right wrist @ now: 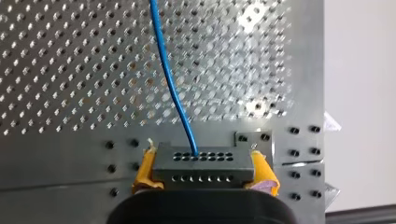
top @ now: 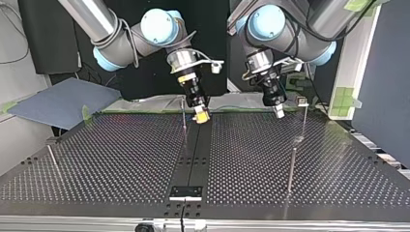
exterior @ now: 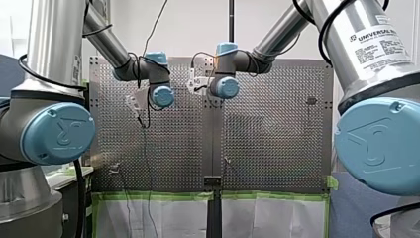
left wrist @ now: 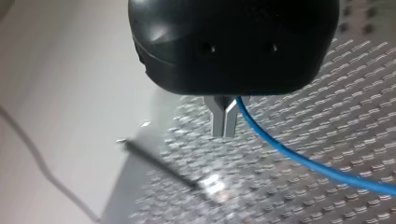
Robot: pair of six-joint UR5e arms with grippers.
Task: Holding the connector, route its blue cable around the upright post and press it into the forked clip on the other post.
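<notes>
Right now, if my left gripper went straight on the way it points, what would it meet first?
Probably the perforated table ahead of my left gripper, shut on the blue cable; the thin post stands aside, but depth is unclear.

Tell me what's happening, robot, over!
Right gripper shut on connector. Left gripper shut on blue cable. Forked clip empty, cable not routed yet. Nothing seen in the way.

Robotics lab. My left arm point(exterior: 49, 74) and my right arm point(exterior: 366, 64) (Universal Robots label) flank perforated metal table point(exterior: 277, 144). Green tape point(exterior: 158, 196) at front view's 6 o'clock, cable point(exterior: 158, 22) dangling at 12 o'clock, white wall point(exterior: 198, 25) behind.
</notes>
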